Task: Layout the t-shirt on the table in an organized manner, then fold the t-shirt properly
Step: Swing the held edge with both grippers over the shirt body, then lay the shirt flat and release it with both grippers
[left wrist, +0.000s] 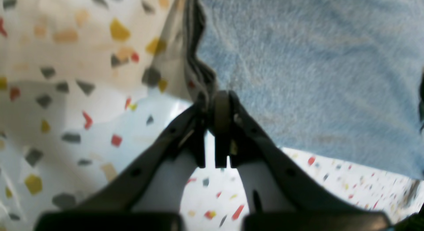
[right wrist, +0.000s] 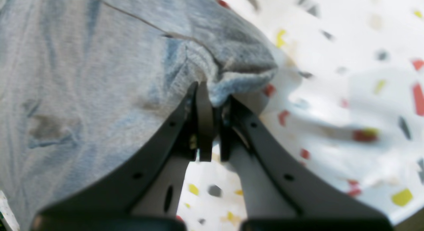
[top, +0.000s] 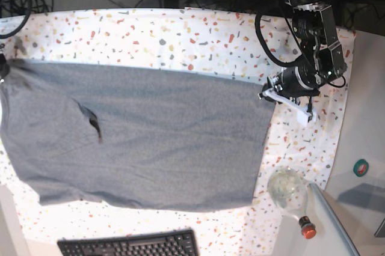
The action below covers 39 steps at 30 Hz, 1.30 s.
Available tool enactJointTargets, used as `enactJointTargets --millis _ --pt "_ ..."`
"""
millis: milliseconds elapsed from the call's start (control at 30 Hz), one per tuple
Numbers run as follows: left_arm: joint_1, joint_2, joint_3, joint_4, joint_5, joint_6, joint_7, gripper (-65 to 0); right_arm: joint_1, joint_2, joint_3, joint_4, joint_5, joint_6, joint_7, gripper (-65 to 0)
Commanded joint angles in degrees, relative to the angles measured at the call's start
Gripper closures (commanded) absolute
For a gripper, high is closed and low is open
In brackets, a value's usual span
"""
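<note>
The grey t-shirt (top: 150,136) lies spread wide across the speckled table (top: 180,33), with a dark crease left of its middle. My left gripper (top: 269,95) is at the shirt's far right corner. In the left wrist view the left gripper (left wrist: 215,106) is shut on the t-shirt's (left wrist: 314,75) edge, just above the table (left wrist: 49,108). In the right wrist view my right gripper (right wrist: 212,95) is shut on a bunched fold of the t-shirt (right wrist: 82,75), with the table (right wrist: 347,91) beside it. In the base view the right arm sits at the left frame edge, almost wholly cut off.
A black keyboard (top: 129,245) lies at the table's front edge. A round glass bottle with a red cap (top: 292,193) rests near the front right corner. Cables and equipment crowd the back edge. The table's right edge runs close to the left arm.
</note>
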Motion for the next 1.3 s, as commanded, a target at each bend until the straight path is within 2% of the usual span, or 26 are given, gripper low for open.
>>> enactJointTargets --millis 0,67,200,400,533,667,900,1267 --pt "0.2 -1.1 -0.2 1.3 -0.5 -0.2 -0.7 0.0 -0.4 1.4 0.4 1.0 0.3 0.5 0.9 0.0" --pt "1.6 -1.4 -0.3 2.0 -0.6 -0.2 -0.7 0.0 -1.6 1.4 0.5 1.0 0.3 1.0 0.9 0.0" --pt "6.6 -1.7 -2.0 6.7 -0.6 -0.2 -0.7 0.0 -4.1 1.3 0.5 2.1 0.3 5.8 0.6 0.0" --pt "13.4 -1.6 -6.4 11.6 -0.6 -0.3 -0.7 0.0 -7.5 0.3 0.6 5.7 0.3 5.8 -1.2 0.0" --pt "16.2 -1.5 -9.7 13.0 -0.6 -0.3 -0.7 0.0 -9.2 -2.1 5.1 9.0 0.1 5.8 -4.5 0.0" --pt "16.6 -1.5 -11.9 12.5 -0.6 -0.3 -0.7 0.0 -9.8 -3.0 7.6 9.2 0.0 5.9 -5.4 0.0" --pt "17.7 -1.4 -12.0 12.9 -0.6 -0.3 -0.7 0.0 -11.5 -4.7 7.8 9.4 0.0 5.9 -5.4 0.0" --pt "17.8 -1.4 -12.3 12.1 -0.6 -0.3 -0.5 0.0 -12.1 -4.7 7.8 9.2 0.0 5.7 -5.5 0.0"
